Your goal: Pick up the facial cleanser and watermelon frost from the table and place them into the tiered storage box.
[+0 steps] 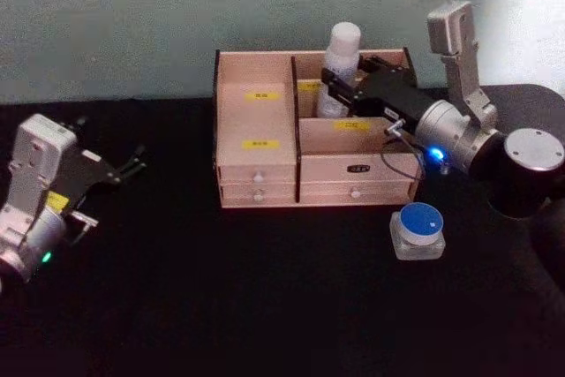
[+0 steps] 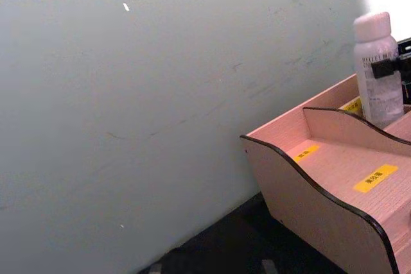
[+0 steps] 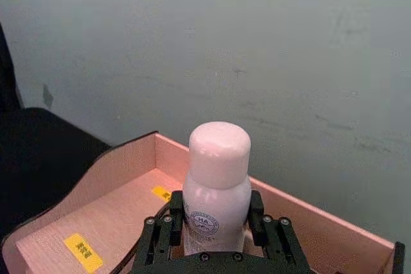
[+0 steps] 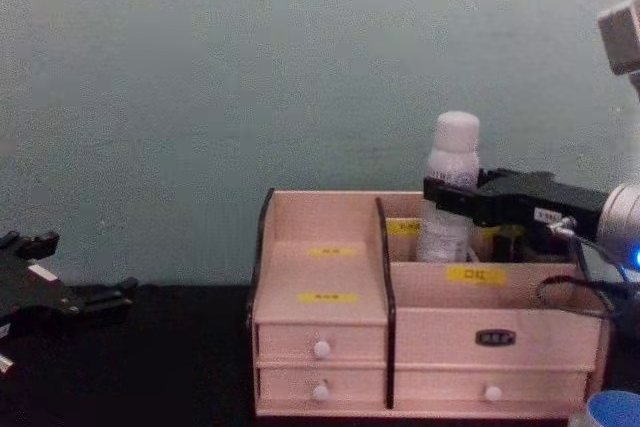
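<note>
Head view showed the right gripper (image 1: 334, 87) clamped on the tall white cylindrical facial cleanser bottle (image 1: 342, 46), upright in the rear right compartment of the pale pink wooden tiered storage box (image 1: 256, 116). The squat, clear glass, blue-lidded watermelon frost jar (image 1: 418, 229) stood on the black table (image 1: 221, 297) near the box's front right corner. The left gripper (image 1: 132, 162) sat far left, fingers apart.

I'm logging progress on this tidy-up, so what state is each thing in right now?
bottle: capped, upright, in the back right compartment of the organiser, gripped.
jar: lid on, standing on the table by the organiser's right front corner.
drawers: all shut.
right gripper: shut on the bottle.
left gripper: open, holding nothing, out to the left.
</note>
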